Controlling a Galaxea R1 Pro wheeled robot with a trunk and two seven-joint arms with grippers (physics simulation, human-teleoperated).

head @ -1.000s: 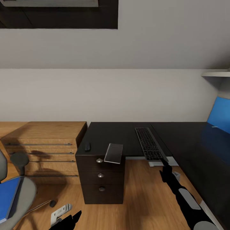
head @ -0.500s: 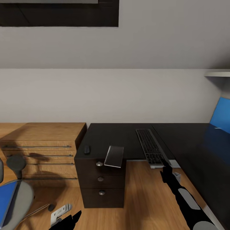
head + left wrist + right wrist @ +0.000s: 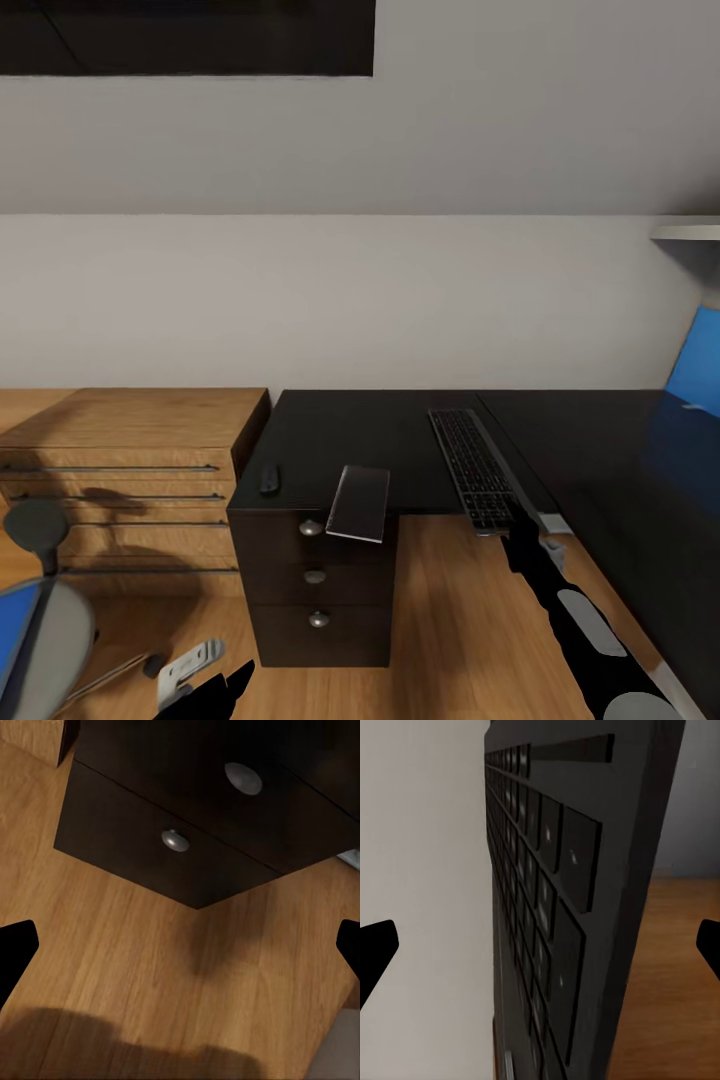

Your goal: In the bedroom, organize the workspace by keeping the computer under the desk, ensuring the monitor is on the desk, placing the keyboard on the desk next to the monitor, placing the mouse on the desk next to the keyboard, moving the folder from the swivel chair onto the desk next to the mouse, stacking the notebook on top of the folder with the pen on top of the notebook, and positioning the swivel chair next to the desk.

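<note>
my right claw (image 3: 517, 515) sits at the near end of the keyboard (image 3: 474, 468), fingertips spread wide in the wrist view; whether it grips, i cannot tell. the keyboard overhangs the desk (image 3: 330, 440) edge ahead; i judge it best to push it straight forward, keeping it flat.

Grey walls (image 3: 400, 300), wood floor (image 3: 460, 620)

Swivel chair (image 3: 45, 640) cut off at edge

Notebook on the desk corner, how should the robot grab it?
Pinch the near short edge of the notebook, coming from the front. It is thin and flat, but that end sticks out past the front of the desk, above the drawers, leaving room over and under it.
</note>
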